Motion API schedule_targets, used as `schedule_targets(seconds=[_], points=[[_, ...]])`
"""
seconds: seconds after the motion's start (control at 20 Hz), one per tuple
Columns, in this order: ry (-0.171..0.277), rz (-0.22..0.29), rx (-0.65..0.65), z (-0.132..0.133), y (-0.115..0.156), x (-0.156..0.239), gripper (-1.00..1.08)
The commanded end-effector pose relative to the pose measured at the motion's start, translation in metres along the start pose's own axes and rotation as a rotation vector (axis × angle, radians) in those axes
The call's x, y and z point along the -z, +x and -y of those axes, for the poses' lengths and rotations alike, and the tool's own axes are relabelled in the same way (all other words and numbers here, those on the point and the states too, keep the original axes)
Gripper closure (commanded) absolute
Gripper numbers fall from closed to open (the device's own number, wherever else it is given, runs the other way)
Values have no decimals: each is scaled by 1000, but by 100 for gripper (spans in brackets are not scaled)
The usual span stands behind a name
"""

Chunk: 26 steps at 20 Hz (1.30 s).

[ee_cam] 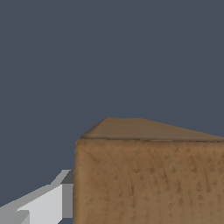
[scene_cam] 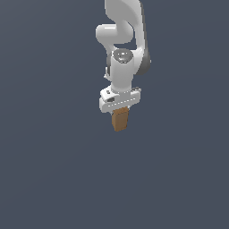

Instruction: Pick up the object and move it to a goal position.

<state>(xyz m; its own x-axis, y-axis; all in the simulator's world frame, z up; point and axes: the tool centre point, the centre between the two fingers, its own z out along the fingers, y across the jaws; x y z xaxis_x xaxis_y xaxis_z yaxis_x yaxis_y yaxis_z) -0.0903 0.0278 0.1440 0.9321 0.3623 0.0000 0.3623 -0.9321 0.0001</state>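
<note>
Orange-brown block (scene_cam: pixel 120 120) seemingly clamped upright under the white hand (scene_cam: pixel 120 110).

A flat, featureless slate-grey backdrop (scene_cam: pixel 44 156) fills both views.

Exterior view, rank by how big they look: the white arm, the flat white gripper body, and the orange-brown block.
1. White arm, clearly largest.
2. Gripper body, wide but thin.
3. Orange-brown block, narrower than the gripper body and clearly the smallest.
</note>
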Motion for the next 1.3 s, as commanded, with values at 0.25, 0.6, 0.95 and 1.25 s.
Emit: schedule_targets(seconds=[0.25,0.6,0.95,1.25], points=[[0,0,0,0,0,-1,108],[0,0,0,-8,-1,1,108],[0,0,0,-49,-9,4,108],[0,0,0,-108,-18,9,108]])
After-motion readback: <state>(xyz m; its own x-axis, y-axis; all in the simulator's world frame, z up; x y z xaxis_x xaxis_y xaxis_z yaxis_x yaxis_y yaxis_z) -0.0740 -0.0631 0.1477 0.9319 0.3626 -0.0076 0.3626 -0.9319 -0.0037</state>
